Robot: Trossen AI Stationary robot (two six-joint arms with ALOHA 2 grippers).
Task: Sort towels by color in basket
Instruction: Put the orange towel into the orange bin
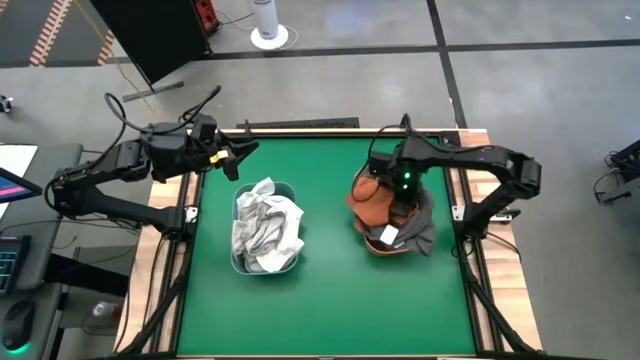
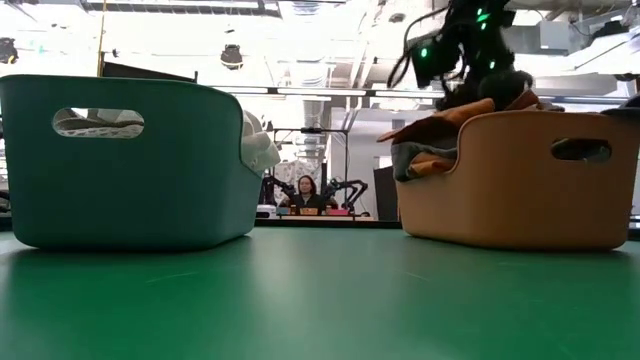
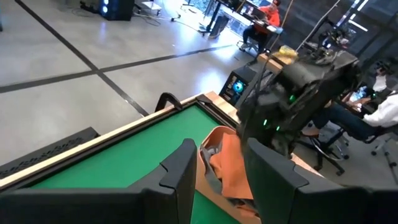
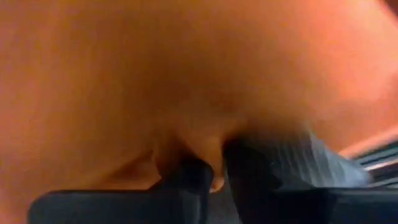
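At the left we see the left gripper [image 1: 243, 157], its jaws a little apart and empty, over the far-left table corner. Right of it, a smooth teal basket [image 1: 240, 262] holds crumpled white and grey towels [image 1: 266, 228]. The tan basket [image 1: 381, 247] holds soft rust-orange and dark grey towels [image 1: 372, 203]. The right gripper [image 4: 214, 171] presses into the orange cloth; whether it grips, we cannot tell. We count two baskets on the green felt table [image 1: 330, 310]; a person [image 2: 303, 190] sits beyond.
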